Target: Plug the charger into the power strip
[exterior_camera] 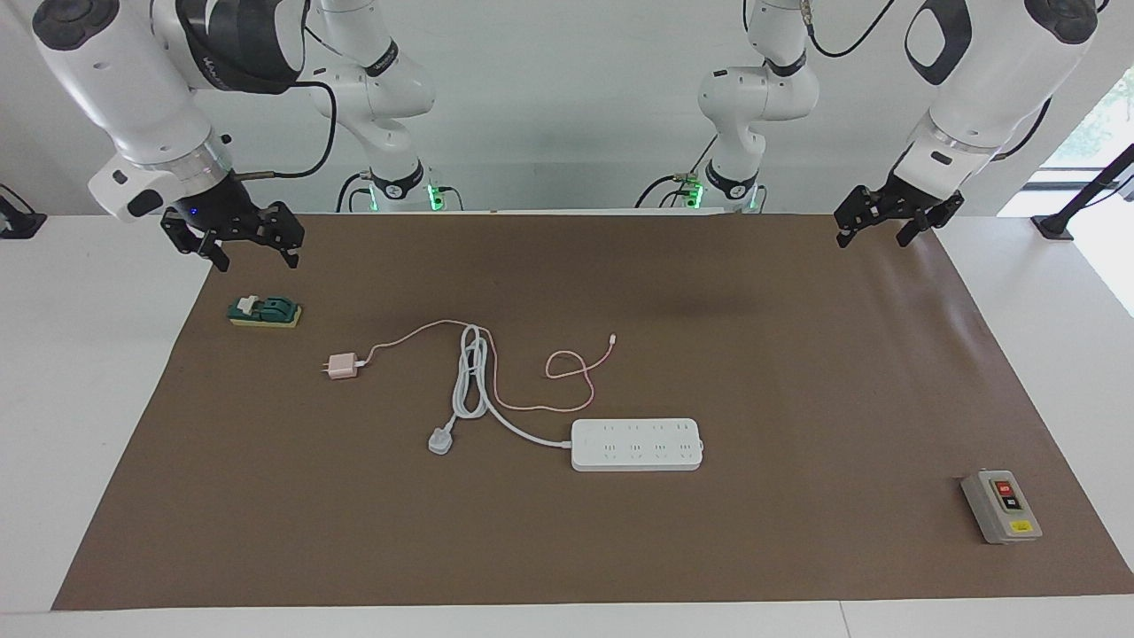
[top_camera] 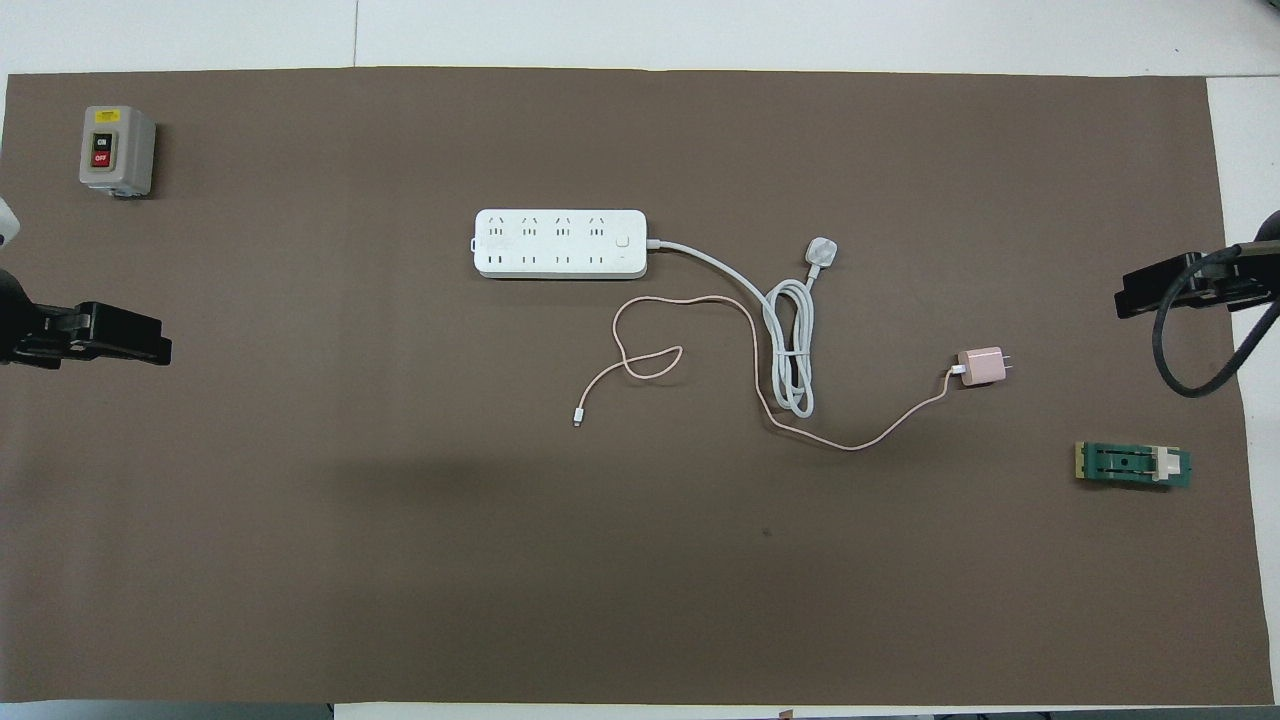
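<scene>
The charger [exterior_camera: 342, 366] [top_camera: 981, 366] is a small pale-pink cube lying on the brown mat toward the right arm's end. Its thin pink cable [exterior_camera: 567, 363] [top_camera: 680, 330] loops across the middle. The power strip [exterior_camera: 636, 444] [top_camera: 560, 243], long, flat and white, lies farther from the robots than the charger. My right gripper [exterior_camera: 257, 257] [top_camera: 1150, 285] hangs open and empty over the mat's edge at its own end, apart from the charger. Over the mat's edge at the other end, my left gripper [exterior_camera: 873, 237] [top_camera: 130, 340] also stands open and holds nothing.
The strip's thick grey-white cord [exterior_camera: 469, 381] [top_camera: 790, 350] coils between charger and strip and ends in a three-pin plug [exterior_camera: 440, 440] [top_camera: 821, 251]. A green block [exterior_camera: 264, 311] [top_camera: 1133, 465] lies under the right gripper. A grey button box [exterior_camera: 1001, 506] [top_camera: 117, 150] sits at the left arm's end.
</scene>
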`<action>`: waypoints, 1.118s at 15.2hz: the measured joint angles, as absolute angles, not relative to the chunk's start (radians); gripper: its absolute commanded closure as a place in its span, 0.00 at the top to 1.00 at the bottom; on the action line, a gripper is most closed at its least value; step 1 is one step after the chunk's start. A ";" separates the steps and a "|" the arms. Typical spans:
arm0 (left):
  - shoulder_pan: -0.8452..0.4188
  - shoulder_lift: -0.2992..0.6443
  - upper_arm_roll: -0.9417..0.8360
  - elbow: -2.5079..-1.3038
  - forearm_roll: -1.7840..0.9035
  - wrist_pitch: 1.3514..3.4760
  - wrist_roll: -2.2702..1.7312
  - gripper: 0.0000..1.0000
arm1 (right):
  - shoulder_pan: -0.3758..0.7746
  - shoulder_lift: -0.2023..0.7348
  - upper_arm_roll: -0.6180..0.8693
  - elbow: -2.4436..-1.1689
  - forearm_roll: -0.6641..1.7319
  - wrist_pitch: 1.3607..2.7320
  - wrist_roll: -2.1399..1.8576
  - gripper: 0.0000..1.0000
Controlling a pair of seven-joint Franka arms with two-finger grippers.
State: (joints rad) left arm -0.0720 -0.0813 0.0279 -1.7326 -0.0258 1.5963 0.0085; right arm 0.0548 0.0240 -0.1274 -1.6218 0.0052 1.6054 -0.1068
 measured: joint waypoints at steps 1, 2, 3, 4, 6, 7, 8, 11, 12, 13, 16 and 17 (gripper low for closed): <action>-0.072 -0.081 0.028 -1.733 -0.026 1.596 0.008 1.00 | 0.055 0.024 -0.127 -1.622 0.005 1.605 -0.107 1.00; -0.072 -0.081 0.028 -1.733 -0.026 1.596 0.008 1.00 | 0.055 0.024 -0.127 -1.622 0.005 1.605 -0.107 1.00; -0.072 -0.081 0.028 -1.733 -0.026 1.596 0.008 1.00 | 0.055 0.024 -0.127 -1.622 0.005 1.605 -0.107 1.00; -0.072 -0.081 0.028 -1.733 -0.026 1.596 0.008 1.00 | 0.055 0.024 -0.127 -1.622 0.005 1.605 -0.107 1.00; -0.072 -0.081 0.028 -1.733 -0.026 1.596 0.008 1.00 | 0.055 0.024 -0.127 -1.622 0.005 1.604 -0.107 1.00; -0.072 -0.081 0.028 -1.733 -0.026 1.596 0.008 1.00 | 0.055 0.024 -0.127 -1.622 0.005 1.603 -0.107 1.00; -0.072 -0.081 0.028 -1.733 -0.026 1.596 0.008 1.00 | 0.055 0.023 -0.127 -1.622 0.005 1.602 -0.107 1.00; -0.072 -0.081 0.028 -1.733 -0.026 1.596 0.008 1.00 | 0.055 0.022 -0.108 -1.622 0.005 1.601 -0.107 1.00; -0.072 -0.081 0.028 -1.733 -0.026 1.596 0.008 1.00 | 0.055 0.022 -0.100 -1.622 0.005 1.601 -0.106 1.00; -0.072 -0.081 0.028 -1.733 -0.026 1.596 0.008 1.00 | 0.055 0.022 -0.095 -1.622 0.005 1.604 -0.106 1.00; -0.072 -0.081 0.028 -1.733 -0.026 1.596 0.008 1.00 | 0.055 0.022 -0.091 -1.622 0.005 1.610 -0.106 1.00; -0.072 -0.081 0.028 -1.733 -0.026 1.596 0.008 1.00 | 0.055 0.022 -0.091 -1.624 0.005 1.610 -0.094 1.00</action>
State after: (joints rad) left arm -0.0720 -0.0813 0.0279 -1.7326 -0.0258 1.5963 0.0085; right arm 0.0549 0.0224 -0.0907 -1.6235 0.0052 1.6105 -0.0938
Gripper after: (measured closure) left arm 0.000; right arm 0.000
